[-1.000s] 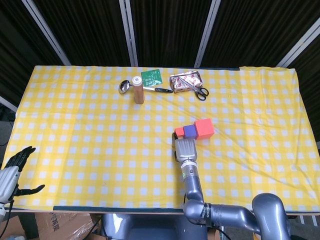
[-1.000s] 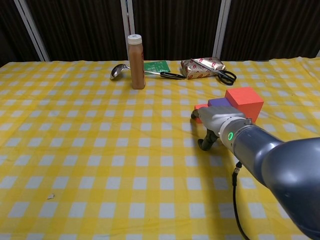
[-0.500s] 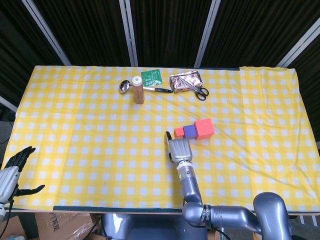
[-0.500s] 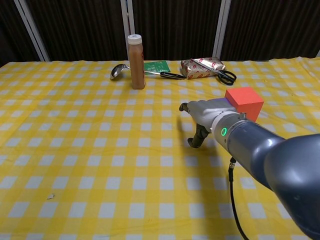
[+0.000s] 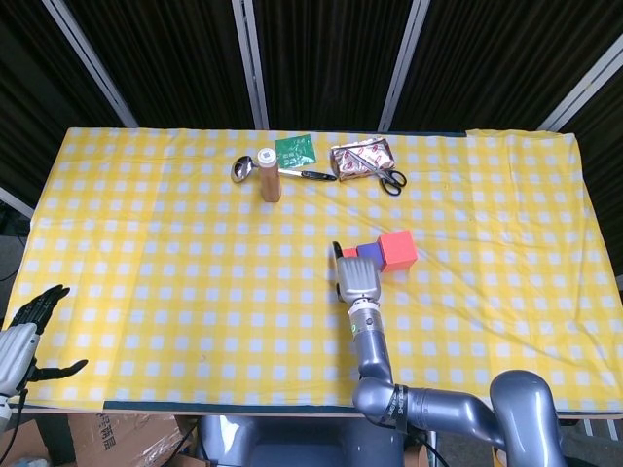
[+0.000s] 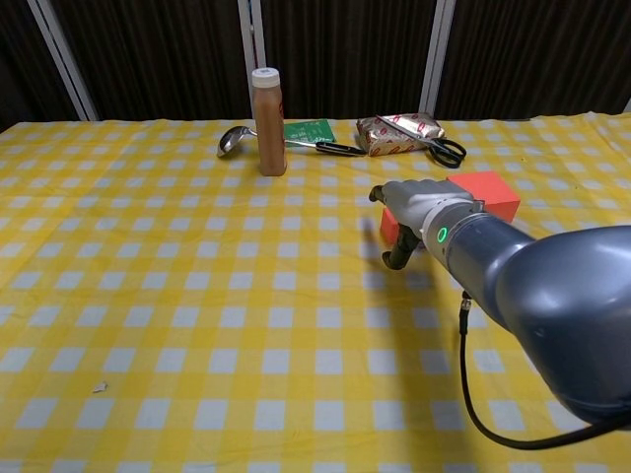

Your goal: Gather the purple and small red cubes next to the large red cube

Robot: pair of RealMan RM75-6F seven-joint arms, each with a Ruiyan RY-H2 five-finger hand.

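The large red cube sits right of the middle of the desk. The purple cube touches its left face, and the small red cube lies just beyond that, so the 3 form a short row. In the chest view only the large cube and a sliver of the small red cube show; the rest of the row is hidden behind the hand.

The right hand hangs just in front of this row, on the near side, its back turned up toward the head camera. Its fingers curl downward and inward with nothing in them (the chest view shows the dark tips bent under the palm, clear of the cubes). Whether the hand touches the small red cube cannot be told.

The left hand waits off the desk's near left corner, fingers spread and holding nothing.

A yellow-and-white checked cloth covers the desk. Along its far side stand a brown bottle with a white cap, a ladle, a green packet, a foil pouch and scissors. Dark curtains with pale poles close off the room behind.
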